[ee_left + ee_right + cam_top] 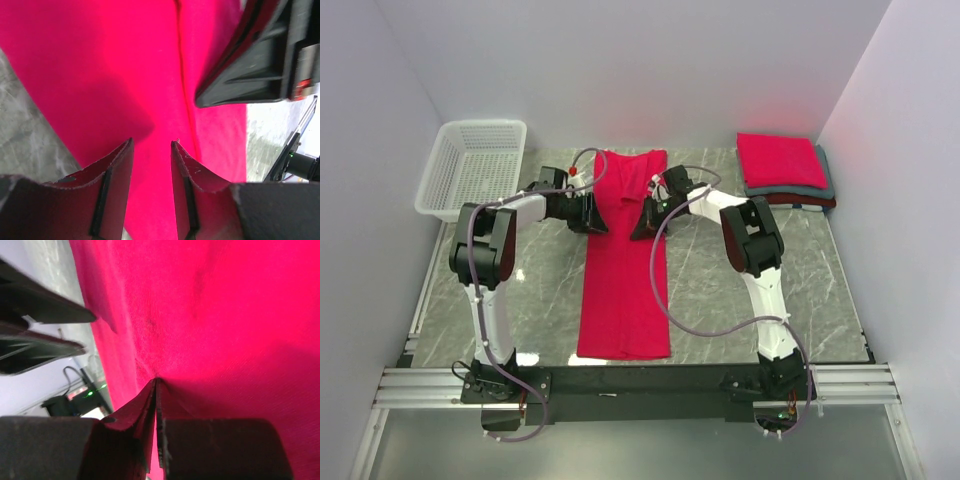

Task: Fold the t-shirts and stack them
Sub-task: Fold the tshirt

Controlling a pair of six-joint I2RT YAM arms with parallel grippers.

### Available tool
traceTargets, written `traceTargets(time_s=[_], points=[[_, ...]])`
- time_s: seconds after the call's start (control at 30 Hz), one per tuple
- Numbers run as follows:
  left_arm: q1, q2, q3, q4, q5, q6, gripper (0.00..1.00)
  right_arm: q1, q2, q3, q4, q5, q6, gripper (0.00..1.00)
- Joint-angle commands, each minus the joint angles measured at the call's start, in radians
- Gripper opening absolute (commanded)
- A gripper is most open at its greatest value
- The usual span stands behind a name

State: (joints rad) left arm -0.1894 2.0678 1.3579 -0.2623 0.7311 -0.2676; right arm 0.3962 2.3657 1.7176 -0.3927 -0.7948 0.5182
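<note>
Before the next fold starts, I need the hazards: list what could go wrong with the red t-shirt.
The right tool is shut on the red t-shirt while the left tool stands open: lifting now would likely skew the fold.
The tools sit close together over the cloth and might collide.

No writing can be read in any view.
The red t-shirt, the folded stack, the white basket and the table show no legible lettering. In the left wrist view, a small red-and-white patch on the right tool is too blurred to read.
</note>
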Motion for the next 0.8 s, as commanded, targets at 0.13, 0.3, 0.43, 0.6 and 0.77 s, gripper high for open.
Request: traceTargets(time_s=[0.13,0.3,0.43,0.6,0.77], points=[[-0.004,0.080,0.043,0.047,0.013,-0.019,0.41,-0.040,0.096,0.143,-0.035,0.085,-0.006,0.09],[-0.002,0.138,0.095,0.057,-0.013,-0.028,0.41,-0.066,0.147,0.259,-0.075,0.109,-0.021,0.08],[0.001,0.134,0.138,0.040,-0.013,-0.012,0.42,-0.069,0.168,0.368,-0.126,0.114,-0.061,0.12],[0.004,-0.061,0.083,0.018,0.016,0.094,0.52,-0.069,0.022,0.393,-0.219,0.124,-0.205,0.40],[0.031,-0.472,-0.163,0.078,-0.030,0.296,0.71,-0.042,-0.351,0.205,-0.244,0.291,-0.394,0.69]])
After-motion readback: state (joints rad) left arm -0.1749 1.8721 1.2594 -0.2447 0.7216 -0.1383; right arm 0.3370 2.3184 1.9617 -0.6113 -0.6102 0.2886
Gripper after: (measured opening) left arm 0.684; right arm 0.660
